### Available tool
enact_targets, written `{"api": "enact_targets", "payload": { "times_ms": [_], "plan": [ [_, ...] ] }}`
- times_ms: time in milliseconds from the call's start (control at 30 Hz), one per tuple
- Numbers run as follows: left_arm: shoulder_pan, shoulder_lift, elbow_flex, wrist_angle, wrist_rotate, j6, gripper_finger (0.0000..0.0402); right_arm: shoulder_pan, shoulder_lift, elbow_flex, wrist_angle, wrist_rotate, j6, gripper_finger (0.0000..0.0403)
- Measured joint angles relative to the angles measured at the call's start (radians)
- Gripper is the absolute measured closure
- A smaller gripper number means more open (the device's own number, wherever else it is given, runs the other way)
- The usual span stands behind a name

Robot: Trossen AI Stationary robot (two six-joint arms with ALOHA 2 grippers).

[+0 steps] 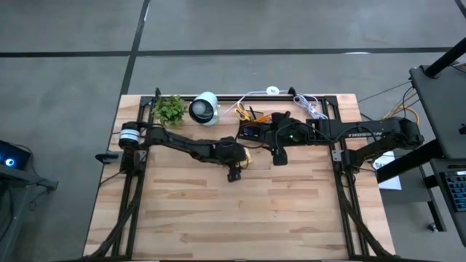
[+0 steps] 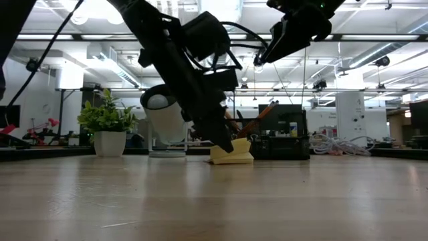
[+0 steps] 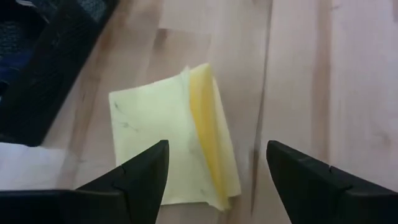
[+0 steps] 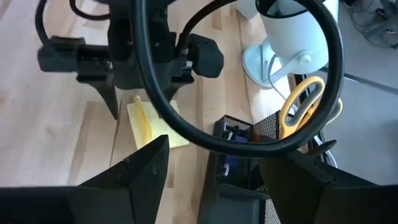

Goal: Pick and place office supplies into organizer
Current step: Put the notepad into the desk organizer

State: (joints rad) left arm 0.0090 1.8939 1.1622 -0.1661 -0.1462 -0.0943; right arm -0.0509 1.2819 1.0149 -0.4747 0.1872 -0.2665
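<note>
- Lying flat on the wooden table (image 1: 218,211), just beside the organizer (image 1: 255,132): yellow sticky-note pad (image 3: 171,142), with its top sheets curled up along one edge.
- Looks light, thin and floppy; likely to bend, fan or shed a sheet if pinched by the loose leaves alone.
- Best taken across the whole stack at the bound edge, or by two opposite sides, fingertips pressed down to the wood.
- Hovering right over the pad: left gripper (image 3: 216,174), fingers spread wide with the pad between them, not touching yet.
- Held higher, above the organizer: right gripper (image 4: 211,168), fingers parted, nothing in them.
- Already standing in the organizer: yellow-handled scissors (image 4: 303,106).
- Hard to make out: compartments of the organizer, screened by the right arm from above; near corner of the pad, cut off by the fingers; bound side not certain.
</note>
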Motion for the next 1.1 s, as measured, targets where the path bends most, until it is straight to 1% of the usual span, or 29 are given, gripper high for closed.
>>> {"api": "enact_targets", "payload": {
  "times_ms": [233,567,667,767,867,967,1100],
  "plan": [
    [0.008,0.006,0.002,0.010,-0.071,-0.024,0.0149,-0.003,0.000,0.000,0.000,0.000,0.004,0.0172],
    [0.011,0.027,-0.001,0.010,-0.071,0.003,0.0149,-0.003,-0.001,0.000,0.002,0.000,0.004,0.0172],
    [0.012,0.050,0.000,0.017,-0.070,-0.001,0.0158,-0.003,-0.001,0.000,0.002,0.000,0.005,0.0172],
    [0.011,0.061,0.002,0.035,-0.068,-0.004,0.0187,-0.002,-0.001,0.004,0.002,0.000,0.006,0.0172],
    [0.012,0.059,0.002,0.034,-0.065,-0.004,0.0229,-0.002,-0.002,0.004,0.003,0.000,0.006,0.0172],
    [0.016,0.059,0.002,0.032,-0.039,-0.003,0.0283,-0.002,-0.003,0.004,0.003,-0.001,0.017,0.0172],
    [0.024,0.062,0.000,0.034,0.030,-0.004,0.0369,-0.002,-0.004,0.004,0.002,-0.001,0.051,0.0172]
  ]
}}
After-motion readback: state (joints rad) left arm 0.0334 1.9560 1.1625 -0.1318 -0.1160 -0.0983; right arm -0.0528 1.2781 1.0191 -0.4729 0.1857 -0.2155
